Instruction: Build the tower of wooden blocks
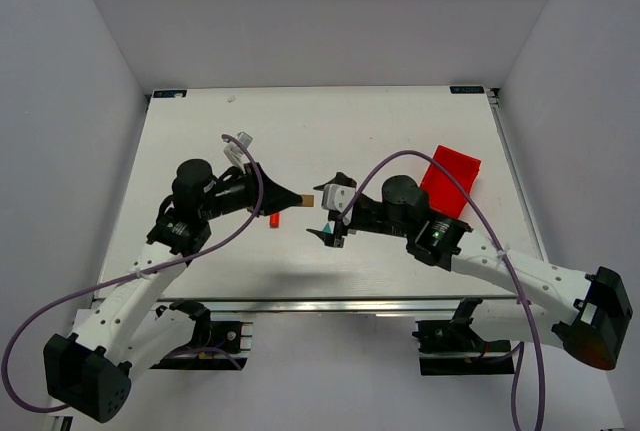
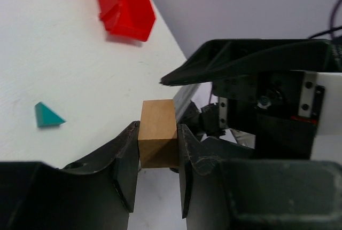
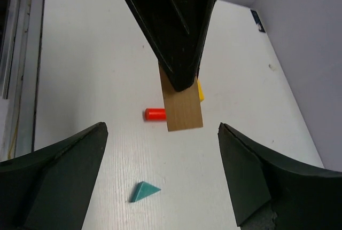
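Observation:
My left gripper (image 1: 298,199) is shut on the plain tan cube (image 1: 308,200) and holds it above the table; the cube sits between the jaws in the left wrist view (image 2: 158,133). My right gripper (image 1: 330,208) is open and empty, facing the tan cube (image 3: 183,110) from the right. A red cylinder block (image 1: 274,220) lies on the table below the left gripper. A teal triangle (image 3: 143,191) lies between my right fingers' span, also in the top view (image 1: 327,230). A bit of a yellow block (image 3: 200,91) shows behind the cube. The teal cube is out of view.
A red plastic bin (image 1: 450,179) lies tilted at the right of the table, behind the right arm; it also shows in the left wrist view (image 2: 124,5). The two grippers face each other closely at the table's middle.

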`<state>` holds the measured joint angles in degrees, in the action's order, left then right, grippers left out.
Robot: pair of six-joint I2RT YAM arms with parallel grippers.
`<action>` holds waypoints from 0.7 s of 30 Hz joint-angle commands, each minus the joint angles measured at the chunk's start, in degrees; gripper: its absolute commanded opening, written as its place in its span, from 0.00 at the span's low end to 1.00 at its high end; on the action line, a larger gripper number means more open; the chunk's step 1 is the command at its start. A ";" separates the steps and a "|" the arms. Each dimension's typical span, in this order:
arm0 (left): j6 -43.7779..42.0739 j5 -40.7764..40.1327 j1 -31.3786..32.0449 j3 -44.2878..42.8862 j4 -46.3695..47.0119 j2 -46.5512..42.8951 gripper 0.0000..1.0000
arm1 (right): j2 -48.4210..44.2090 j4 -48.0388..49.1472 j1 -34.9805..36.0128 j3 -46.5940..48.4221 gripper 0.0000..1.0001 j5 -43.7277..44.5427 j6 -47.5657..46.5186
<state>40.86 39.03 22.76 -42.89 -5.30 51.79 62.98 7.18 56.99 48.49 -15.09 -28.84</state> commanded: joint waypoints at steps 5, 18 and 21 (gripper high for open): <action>3.09 7.73 -0.09 0.18 9.69 -1.08 0.00 | 0.21 13.73 -0.30 -2.87 0.82 -3.64 0.19; 2.39 8.44 -0.18 0.71 10.05 -0.37 0.00 | 0.91 15.59 -0.30 -2.88 0.26 -4.86 -2.18; -0.33 7.82 -0.18 -0.52 7.07 -0.02 0.01 | 1.88 11.56 -0.39 -0.08 0.08 -6.18 -2.80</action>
<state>43.83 46.61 22.68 -42.35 1.80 51.59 64.05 19.81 56.34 45.21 -18.46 -31.59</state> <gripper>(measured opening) 0.405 0.366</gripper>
